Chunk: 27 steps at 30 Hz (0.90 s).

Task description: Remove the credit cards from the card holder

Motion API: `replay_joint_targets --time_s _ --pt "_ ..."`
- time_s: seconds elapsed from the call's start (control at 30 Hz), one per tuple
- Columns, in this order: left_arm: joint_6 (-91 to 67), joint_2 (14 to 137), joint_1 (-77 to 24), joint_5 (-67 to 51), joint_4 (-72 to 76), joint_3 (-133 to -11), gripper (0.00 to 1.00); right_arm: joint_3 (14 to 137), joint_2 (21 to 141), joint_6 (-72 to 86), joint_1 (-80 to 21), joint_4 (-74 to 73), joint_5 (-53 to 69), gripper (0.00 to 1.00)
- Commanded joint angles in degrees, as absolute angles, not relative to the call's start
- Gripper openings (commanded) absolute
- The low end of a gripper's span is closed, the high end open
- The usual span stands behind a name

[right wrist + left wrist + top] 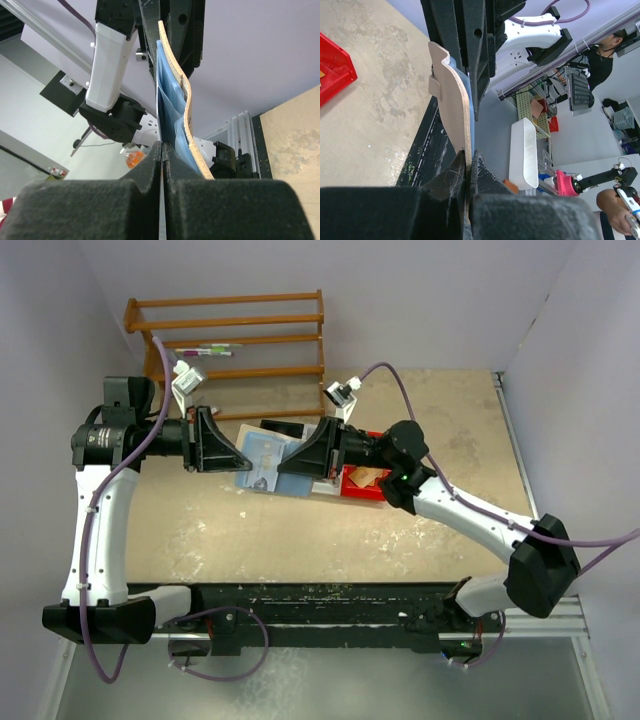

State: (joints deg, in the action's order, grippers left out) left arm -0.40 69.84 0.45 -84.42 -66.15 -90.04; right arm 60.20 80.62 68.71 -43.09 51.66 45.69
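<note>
Bright, even light; blurred near fingers

Beige table (200,530) carries a red bin (358,487) (partly hidden) and wooden rack (250,320).

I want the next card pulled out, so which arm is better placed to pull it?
Right, probably. The right fingers are shut on a thin inner sheet, perhaps a card, beside the blue sleeves, while the left fingers clamp the holder's tan cover, steadying it.
</note>
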Motion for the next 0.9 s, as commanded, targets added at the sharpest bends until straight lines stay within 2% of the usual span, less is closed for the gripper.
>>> replay_joint_targets --time_s 0.0,0.27,0.47,0.67,0.87 --pt "0.09 68.82 0.66 -84.99 -65.39 -90.35 0.0 59.76 79.83 69.08 -43.0 54.79 45.79 0.0" --pt "0.7 68.94 0.62 -78.27 -65.22 -90.83 0.0 58.22 78.2 68.14 -42.33 53.32 44.27 0.0" --pt "1.45 68.93 0.57 -73.41 -65.36 -91.38 0.0 51.95 76.46 69.8 -38.09 54.18 43.68 0.0" --pt "2.33 69.56 0.62 -66.34 -65.64 -92.55 0.0 50.72 74.71 67.56 -36.23 49.57 43.64 0.0" --pt "5.11 70.05 0.62 -45.71 -65.55 -94.25 0.0 51.2 73.13 60.46 -32.04 35.9 42.12 0.0"
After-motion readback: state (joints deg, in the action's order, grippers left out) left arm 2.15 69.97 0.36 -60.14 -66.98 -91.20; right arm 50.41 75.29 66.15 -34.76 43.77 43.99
